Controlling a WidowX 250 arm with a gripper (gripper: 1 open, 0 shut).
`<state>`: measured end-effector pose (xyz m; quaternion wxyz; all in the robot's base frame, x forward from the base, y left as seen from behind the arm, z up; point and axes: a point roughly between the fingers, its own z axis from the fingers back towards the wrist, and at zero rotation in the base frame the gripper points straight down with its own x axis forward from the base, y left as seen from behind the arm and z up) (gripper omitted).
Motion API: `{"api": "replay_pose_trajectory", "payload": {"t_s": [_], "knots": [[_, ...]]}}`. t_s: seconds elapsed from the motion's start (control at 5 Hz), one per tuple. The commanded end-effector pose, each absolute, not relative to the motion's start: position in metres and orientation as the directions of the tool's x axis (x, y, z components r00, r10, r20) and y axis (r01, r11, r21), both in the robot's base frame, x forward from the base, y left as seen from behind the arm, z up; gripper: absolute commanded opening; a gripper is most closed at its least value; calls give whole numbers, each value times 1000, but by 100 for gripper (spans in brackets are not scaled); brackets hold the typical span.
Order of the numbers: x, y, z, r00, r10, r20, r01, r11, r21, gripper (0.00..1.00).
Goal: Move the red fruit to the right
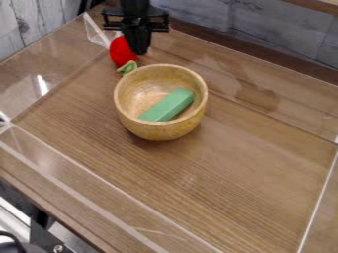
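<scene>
No readable text, label, brand, number or sign is showing anywhere in the camera view, neither beside the claw [128, 35] nor farther from it.
</scene>
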<state>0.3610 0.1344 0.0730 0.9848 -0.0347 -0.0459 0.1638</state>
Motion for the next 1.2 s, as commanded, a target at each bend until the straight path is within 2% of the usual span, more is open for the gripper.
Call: {"api": "replay_pose_trajectory", "payload": {"t_s": [0.0,0.2,0.4,0.8,1.0], "knots": [[372,127,131,939,295,176,-279,954,-111,0],[375,112,154,948,256,188,-231,962,-143,0],[374,114,152,943,281,180,-261,957,-129,100],[369,134,153,921,352,168,-340,935,-96,100],[373,161,138,892,419,168,-411,908,-83,100]]}}
